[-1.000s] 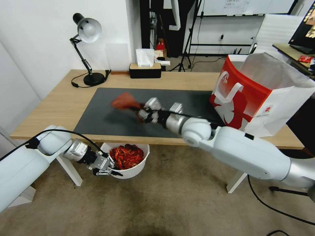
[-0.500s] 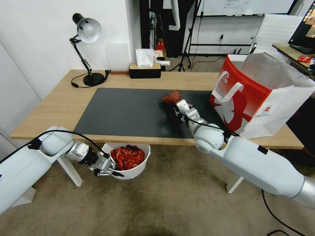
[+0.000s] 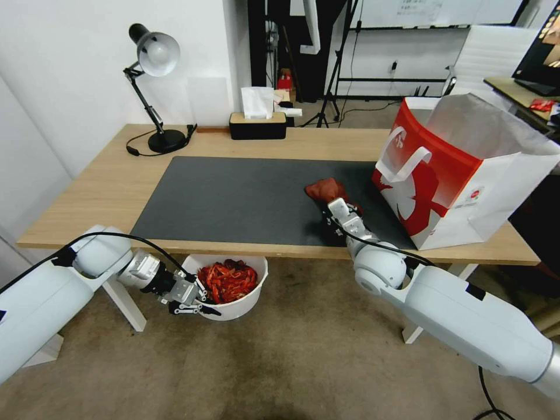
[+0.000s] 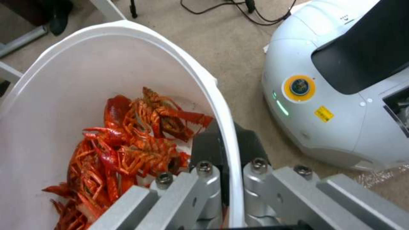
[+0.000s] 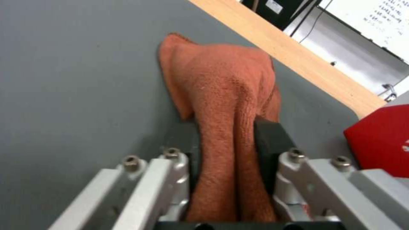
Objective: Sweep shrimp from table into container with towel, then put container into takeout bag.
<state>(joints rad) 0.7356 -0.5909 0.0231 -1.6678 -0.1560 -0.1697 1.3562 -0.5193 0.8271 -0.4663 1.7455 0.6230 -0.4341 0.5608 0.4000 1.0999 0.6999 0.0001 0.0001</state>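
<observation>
Towel (image 3: 326,189) now lower on mat (image 3: 233,198)

One container (image 3: 236,296) of shrimp (image 3: 226,281), one towel (image 3: 326,189), one takeout bag (image 3: 466,175), one table (image 3: 105,186), two grippers.

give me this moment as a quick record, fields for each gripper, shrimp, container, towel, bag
left gripper: shut on the container's rim, below the table's front edge
right gripper: opening around the towel, low over the grey mat
shrimp: piled inside the container
container: held beside the table, above the floor
towel: bunched, touching the mat
takeout bag: upright and open on the table's right end
</observation>
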